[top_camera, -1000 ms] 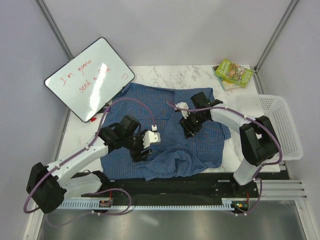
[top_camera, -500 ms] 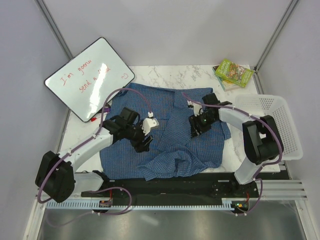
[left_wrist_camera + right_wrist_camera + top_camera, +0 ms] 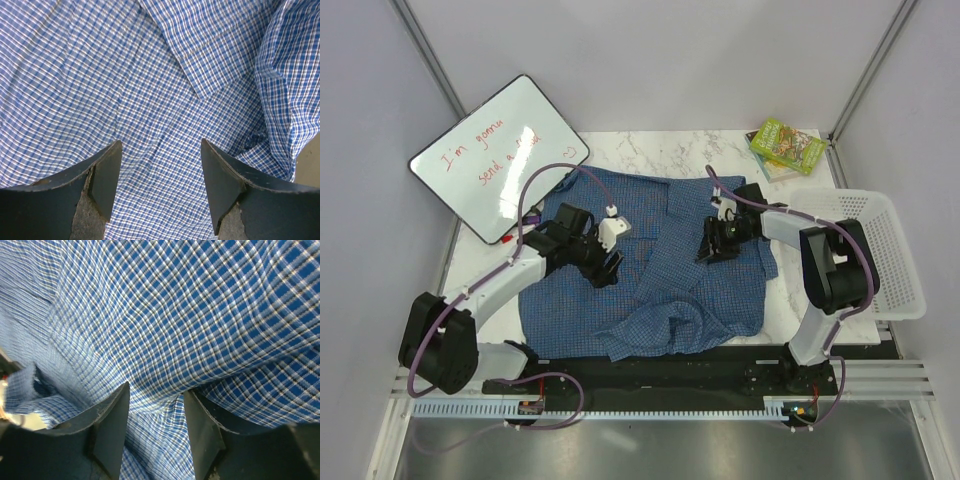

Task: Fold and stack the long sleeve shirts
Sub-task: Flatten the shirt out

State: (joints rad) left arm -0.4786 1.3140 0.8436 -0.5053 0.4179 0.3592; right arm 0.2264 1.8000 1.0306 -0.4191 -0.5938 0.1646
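Note:
One blue finely checked long sleeve shirt (image 3: 570,310) lies crumpled and partly spread over the marble table, with a bunched fold at its near edge (image 3: 665,325). My left gripper (image 3: 610,268) hovers low over the shirt's left-middle, open and empty; in the left wrist view (image 3: 160,145) flat checked cloth and a pointed flap (image 3: 205,75) lie below the jaws. My right gripper (image 3: 706,252) is over the shirt's right part. In the right wrist view (image 3: 156,390) its jaws stand apart, pressed against the cloth, with a raised ridge of cloth (image 3: 175,415) between them.
A whiteboard (image 3: 500,157) with red writing leans at the back left. Green books (image 3: 786,146) lie at the back right corner. A white mesh basket (image 3: 880,250) stands at the right edge. Bare marble table (image 3: 650,150) shows behind the shirt.
The left gripper has moved away from the near edge towards the back of the shirt. The right gripper has shifted right. The left arm has stretched further out.

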